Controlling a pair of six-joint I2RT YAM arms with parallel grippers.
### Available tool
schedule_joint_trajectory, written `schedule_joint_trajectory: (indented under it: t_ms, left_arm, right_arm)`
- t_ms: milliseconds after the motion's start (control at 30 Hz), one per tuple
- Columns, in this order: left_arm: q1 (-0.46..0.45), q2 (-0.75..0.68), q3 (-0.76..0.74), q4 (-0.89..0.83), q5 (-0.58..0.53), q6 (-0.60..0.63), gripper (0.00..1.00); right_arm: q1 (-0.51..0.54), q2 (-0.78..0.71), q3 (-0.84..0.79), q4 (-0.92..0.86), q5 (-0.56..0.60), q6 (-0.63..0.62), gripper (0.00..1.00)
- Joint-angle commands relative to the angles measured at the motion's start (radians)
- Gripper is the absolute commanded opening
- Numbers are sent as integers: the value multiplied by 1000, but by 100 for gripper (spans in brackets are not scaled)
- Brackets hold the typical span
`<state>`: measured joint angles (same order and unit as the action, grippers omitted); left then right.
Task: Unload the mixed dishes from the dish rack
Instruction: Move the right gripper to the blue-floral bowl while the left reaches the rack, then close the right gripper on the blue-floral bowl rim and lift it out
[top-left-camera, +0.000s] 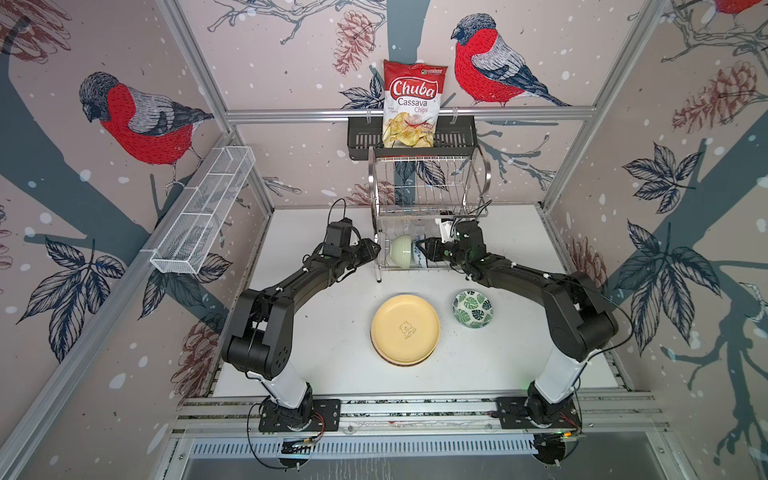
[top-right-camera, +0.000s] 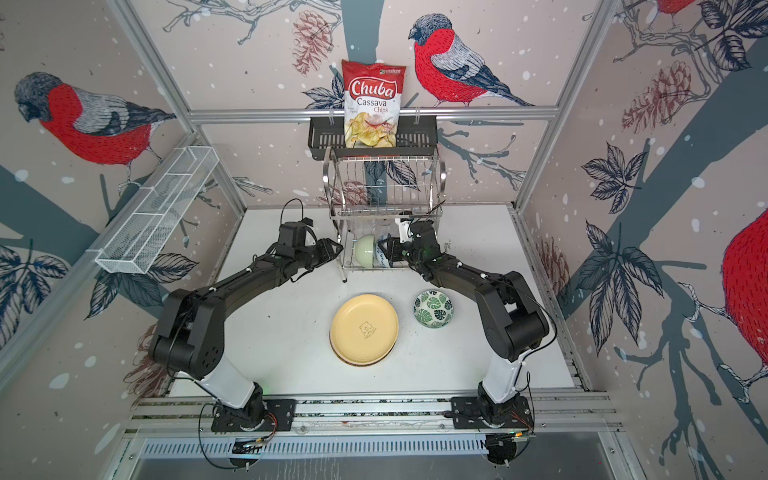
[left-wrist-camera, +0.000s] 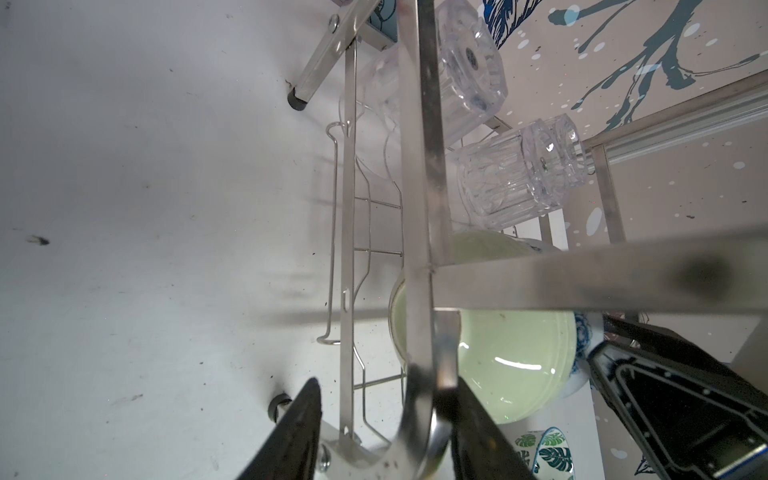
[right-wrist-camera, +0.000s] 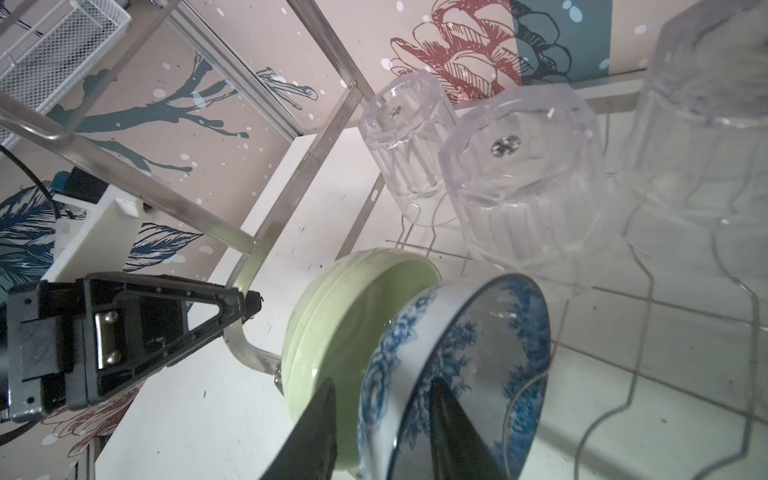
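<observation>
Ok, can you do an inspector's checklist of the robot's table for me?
Surface: white tabletop, speckled with dark marks.
Job's things: pale green bowl, blue-white patterned bowl and clear glasses still in the steel dish rack; cream-yellow plate tops a stack and green-leaf bowl sits on the table.
Clutter: Chuba cassava chips bag in black slotted basket; white mesh tray on the wall.
Grippers: left gripper open around the rack's side strip; right gripper straddles the patterned bowl's rim, grip unclear.
Cables: black cable loops off left wrist.
Surroundings: bird wallpaper, aluminium frame.
</observation>
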<state>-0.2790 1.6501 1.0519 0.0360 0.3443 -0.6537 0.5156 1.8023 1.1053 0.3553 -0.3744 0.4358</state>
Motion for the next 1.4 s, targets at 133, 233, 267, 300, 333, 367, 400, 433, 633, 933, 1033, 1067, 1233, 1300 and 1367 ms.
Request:
schedule_joint_trajectory:
  t_ms: [133, 233, 267, 300, 333, 367, 400, 433, 633, 933, 1033, 1067, 1233, 1300, 1367]
  left_arm:
    - [4, -6, -4, 0, -21, 18, 46]
    - [5, -9, -10, 2, -22, 17, 45]
    - [5, -9, -11, 2, -21, 19, 45]
    - [6, -9, -13, 3, -19, 18, 45]
    - [7, -10, -15, 6, -17, 17, 44]
    - [9, -9, -18, 7, -14, 15, 44]
    - [9, -10, -21, 10, -12, 14, 44]
    - [9, -10, -23, 11, -11, 14, 44]
    - [10, -8, -27, 13, -14, 13, 44]
    - [10, -2, -27, 11, -22, 18, 43]
    - [11, 2, -26, 10, -24, 18, 43]
    - [11, 4, -26, 11, -23, 18, 43]
    - [12, 9, -28, 13, -22, 17, 43]
    - [11, 8, -27, 11, -24, 20, 43]
    - [11, 7, -27, 11, -24, 20, 42]
  right_arm:
    - [-14, 64, 12, 113, -74, 84, 31]
    - [-19, 77, 5, 147, -89, 116, 29]
    - [-20, 79, 4, 155, -94, 123, 29]
    - [-23, 83, 1, 164, -99, 131, 28]
    - [-25, 87, -2, 173, -106, 139, 27]
    - [-28, 89, -5, 181, -110, 147, 25]
    - [-29, 92, -8, 191, -120, 155, 23]
    - [-31, 95, -11, 201, -126, 164, 21]
    - [-38, 103, -38, 249, -135, 204, 10]
    - [-75, 113, -114, 424, -192, 327, 3]
    - [-90, 127, -145, 535, -221, 406, 2]
    - [-94, 134, -153, 568, -230, 429, 1]
    - [-104, 177, -170, 725, -267, 538, 0]
    - [-109, 191, -177, 787, -277, 582, 0]
    - [-115, 202, -185, 844, -284, 624, 0]
